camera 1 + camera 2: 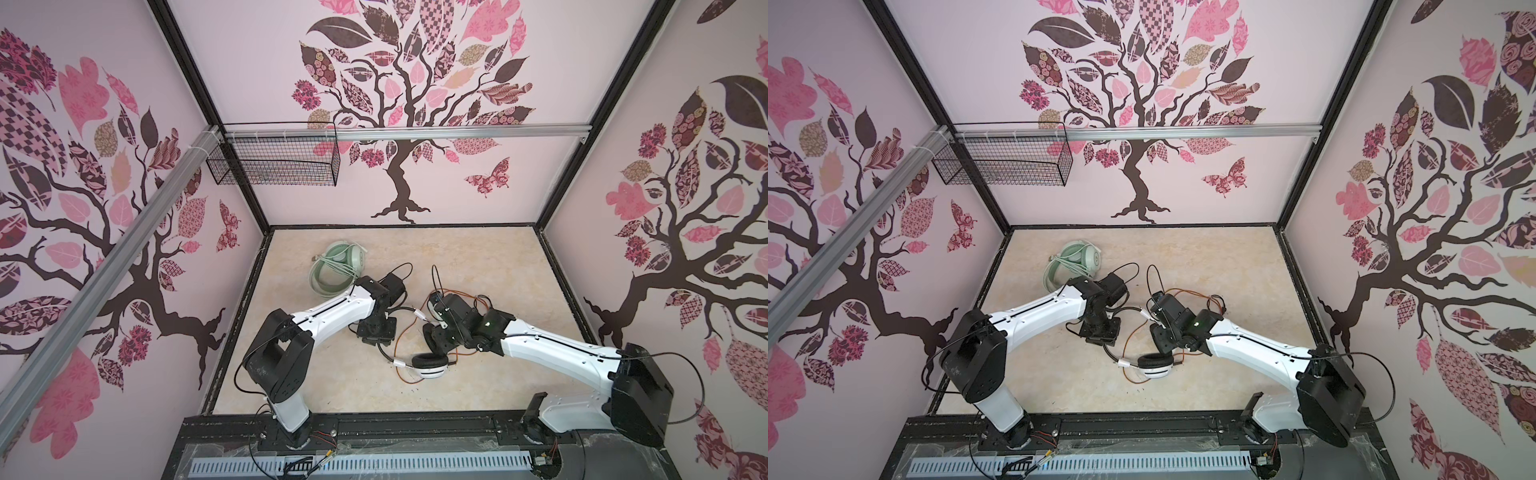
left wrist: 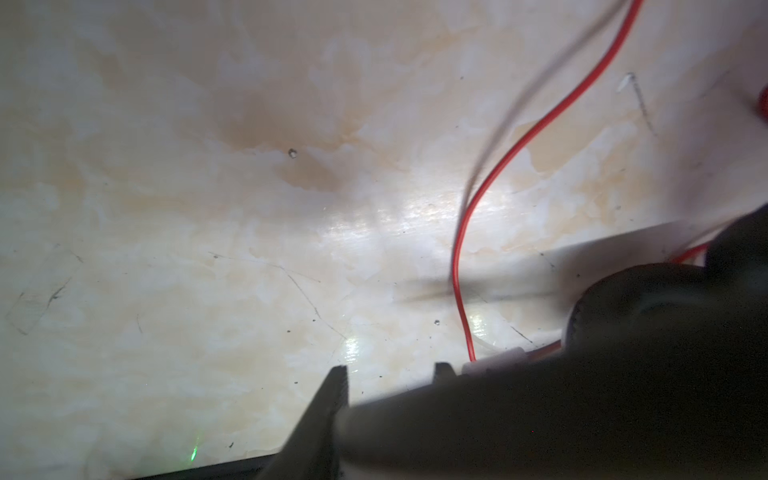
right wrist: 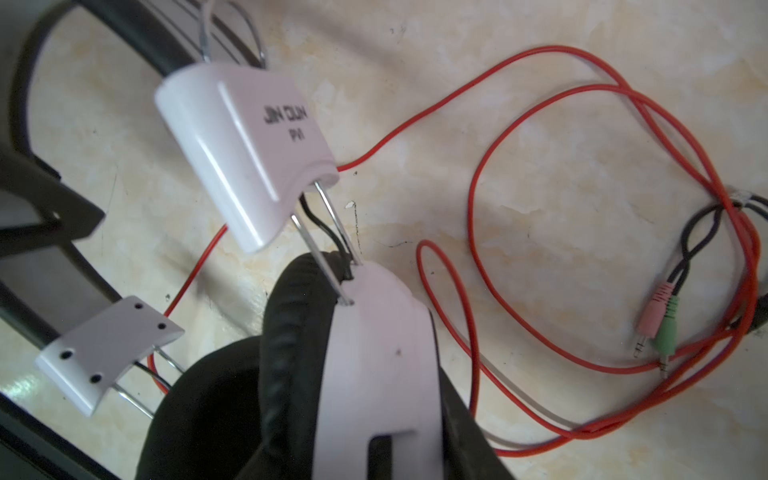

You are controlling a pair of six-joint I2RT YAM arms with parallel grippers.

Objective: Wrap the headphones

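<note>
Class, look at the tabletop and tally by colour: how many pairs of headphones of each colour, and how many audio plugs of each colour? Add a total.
Mint-green headphones: 1
White-and-black headphones: 1
Pink plug: 1
Green plug: 1
Total: 4

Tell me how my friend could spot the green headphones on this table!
Start at the marbled beige table and look to its far left corner, below the black wire basket hung on the wall. The mint-green headphones lie there. Only they are pale green, with a pale cord bundled on them; the other pair is white and black, trailing a loose orange-red cord.
</note>
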